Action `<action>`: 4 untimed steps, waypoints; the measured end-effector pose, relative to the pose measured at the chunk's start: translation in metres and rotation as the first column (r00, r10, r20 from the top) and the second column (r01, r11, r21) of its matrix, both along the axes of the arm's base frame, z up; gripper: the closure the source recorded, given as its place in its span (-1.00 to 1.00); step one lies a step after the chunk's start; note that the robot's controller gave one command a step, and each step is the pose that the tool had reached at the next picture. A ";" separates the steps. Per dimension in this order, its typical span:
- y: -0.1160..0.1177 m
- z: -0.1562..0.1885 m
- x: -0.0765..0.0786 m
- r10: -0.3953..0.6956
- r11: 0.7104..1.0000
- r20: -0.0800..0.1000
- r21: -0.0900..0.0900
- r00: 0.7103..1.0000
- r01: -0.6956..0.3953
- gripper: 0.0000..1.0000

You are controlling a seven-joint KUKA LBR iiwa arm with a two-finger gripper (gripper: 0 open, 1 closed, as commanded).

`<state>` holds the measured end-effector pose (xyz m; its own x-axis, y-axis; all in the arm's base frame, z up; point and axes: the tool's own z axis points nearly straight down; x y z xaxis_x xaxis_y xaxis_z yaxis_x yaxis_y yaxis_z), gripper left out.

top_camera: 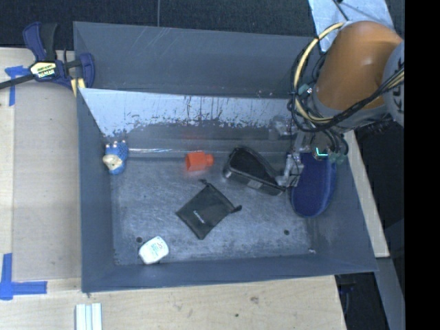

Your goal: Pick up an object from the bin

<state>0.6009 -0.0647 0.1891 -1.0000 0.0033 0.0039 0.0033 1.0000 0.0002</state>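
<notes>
Gripper (293, 172) low in the grey metal bin (206, 60), between a glossy black elongated device (249, 169) and a dark-blue oval object (314, 190); we cannot tell its grip, and judge nothing lifted yet.

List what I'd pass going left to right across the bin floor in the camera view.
Small blue-and-cream toy → white rounded plastic piece → orange block → glossy black handheld gadget → dark blue oval thing. The flat black pouch overlaps several, so it is left out.
</notes>
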 end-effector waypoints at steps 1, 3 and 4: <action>-0.054 -0.108 0.001 -0.181 0.983 -0.002 -0.001 0.983 0.181 -1.00; -0.038 -0.120 -0.014 -0.284 0.959 0.004 0.000 0.959 0.284 1.00; -0.050 0.026 -0.020 -0.297 0.955 0.007 -0.001 0.955 0.297 1.00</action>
